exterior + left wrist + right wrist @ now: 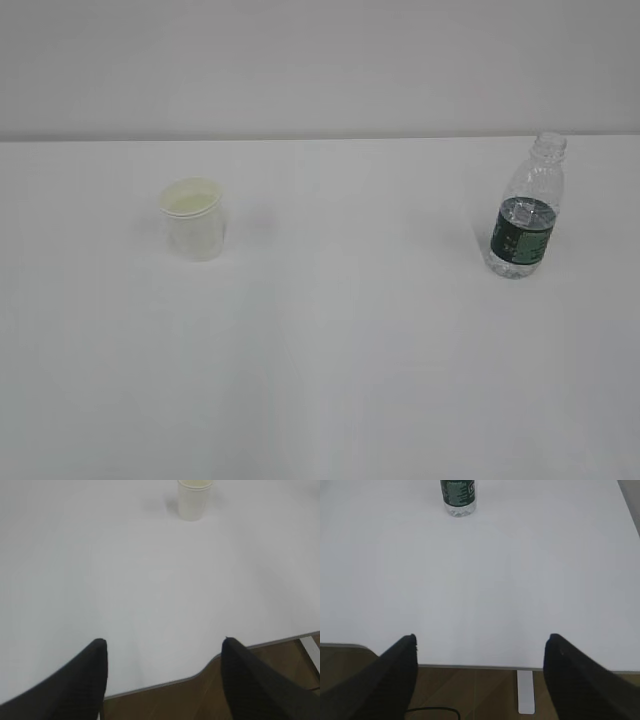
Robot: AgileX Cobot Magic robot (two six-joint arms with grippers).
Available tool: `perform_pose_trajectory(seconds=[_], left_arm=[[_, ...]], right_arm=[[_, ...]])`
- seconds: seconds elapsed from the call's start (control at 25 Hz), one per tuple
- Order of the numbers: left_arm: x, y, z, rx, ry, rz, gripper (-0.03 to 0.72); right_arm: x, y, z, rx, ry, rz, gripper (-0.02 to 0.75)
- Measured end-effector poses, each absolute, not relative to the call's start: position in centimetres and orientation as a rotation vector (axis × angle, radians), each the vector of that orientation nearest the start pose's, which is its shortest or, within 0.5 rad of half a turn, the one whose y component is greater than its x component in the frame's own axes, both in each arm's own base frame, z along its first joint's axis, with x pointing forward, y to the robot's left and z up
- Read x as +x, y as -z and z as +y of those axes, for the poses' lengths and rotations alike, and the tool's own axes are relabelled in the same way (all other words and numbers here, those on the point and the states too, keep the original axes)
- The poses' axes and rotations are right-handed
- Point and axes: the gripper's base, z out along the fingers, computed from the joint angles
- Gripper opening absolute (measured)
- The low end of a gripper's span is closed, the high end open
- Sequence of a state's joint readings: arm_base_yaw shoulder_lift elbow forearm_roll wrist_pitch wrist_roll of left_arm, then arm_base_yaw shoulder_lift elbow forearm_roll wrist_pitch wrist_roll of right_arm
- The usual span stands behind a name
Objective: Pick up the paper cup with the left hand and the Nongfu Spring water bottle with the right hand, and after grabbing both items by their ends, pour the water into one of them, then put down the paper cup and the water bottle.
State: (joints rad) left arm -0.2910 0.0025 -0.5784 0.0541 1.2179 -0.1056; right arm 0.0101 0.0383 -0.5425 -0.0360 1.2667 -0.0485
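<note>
Two grippers, the left and the right, hang with jaws wide and empty over the table's near edge, far from their targets. Each should advance straight ahead, closing low on the cup at the exterior frame's left and on the bottle at its right. Only the exterior view shows the bottle's uncapped neck and both items together; only the wrist views show the grippers.

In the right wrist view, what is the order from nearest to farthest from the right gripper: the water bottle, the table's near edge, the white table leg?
1. White table leg: below the edge, between the open fingers of the right gripper.
2. Table's near edge: just past the fingertips.
3. Water bottle: far across the table, upright, left of centre.
</note>
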Motion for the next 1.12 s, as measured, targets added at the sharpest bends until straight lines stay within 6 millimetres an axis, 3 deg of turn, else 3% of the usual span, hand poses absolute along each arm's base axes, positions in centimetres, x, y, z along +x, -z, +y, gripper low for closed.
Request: perform_pose_trajectory(seconds=[0.4,1.12], left_arm=[[-1.1,-28.3,0.9,0.184,0.155,2.073,0.503],[-0.8,-28.1,0.9,0.184,0.144,2.061,0.444]], right_arm=[[-0.3,-26.8,-0.3,-0.063,0.067,2.184,0.588],[-0.3,-26.9,-0.3,-0.053,0.075,2.175,0.588]])
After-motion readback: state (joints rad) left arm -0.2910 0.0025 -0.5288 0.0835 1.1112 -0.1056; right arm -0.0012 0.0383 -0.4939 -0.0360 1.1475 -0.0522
